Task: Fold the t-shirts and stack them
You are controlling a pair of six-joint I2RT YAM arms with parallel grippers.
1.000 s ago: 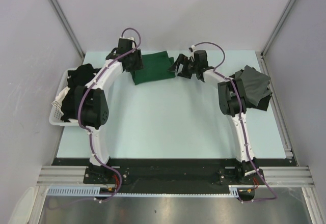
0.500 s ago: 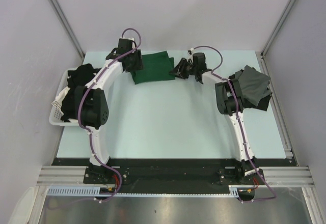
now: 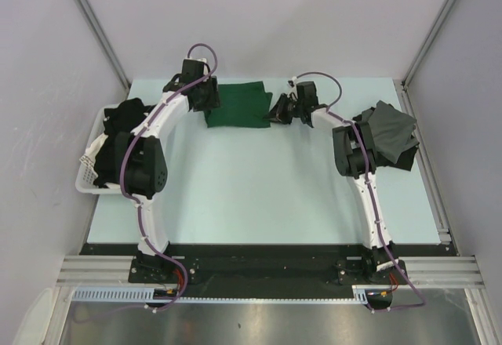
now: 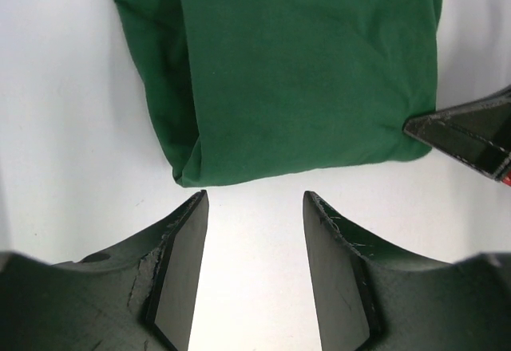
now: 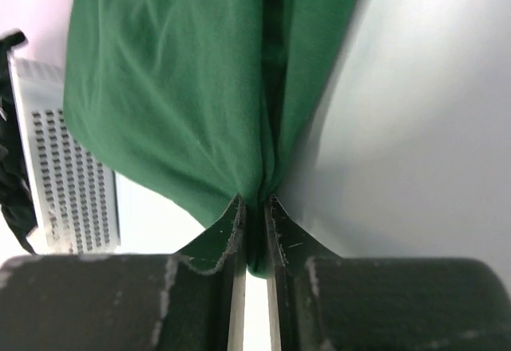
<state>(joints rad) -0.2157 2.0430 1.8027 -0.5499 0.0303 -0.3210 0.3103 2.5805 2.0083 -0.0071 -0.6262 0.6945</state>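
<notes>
Lying at far middle of the table (image 3: 259, 196): 1 dark green t-shirt (image 3: 238, 103), folded to a rough rectangle, long axis left-right, flanked by both arms. Pinched at its right short edge by the right gripper (image 5: 254, 207), fingers nearly together with a wad of green cloth squeezed between, creases fanning out from the bite. Parked just short of its left end: the left gripper (image 4: 254, 199), fingers apart, nothing between, only bare table in the gap. Nearest corner of cloth just ahead of it and slightly left of its centre line.

Judged next: small pull on the cloth with the right gripper alone, the left staying empty.

Looks soft, matte, plain. Doubled layers at the left side with a rolled fold edge. No label seen. Likely to sag and come unfolded if lifted by 1 end only.

Elsewhere: grey t-shirt (image 3: 388, 125) heaped over a black t-shirt (image 3: 404, 157) at right edge, well apart. More black t-shirts (image 3: 125, 118) in the white slatted basket (image 3: 85, 174) at left. No tidy stack visible yet.
</notes>
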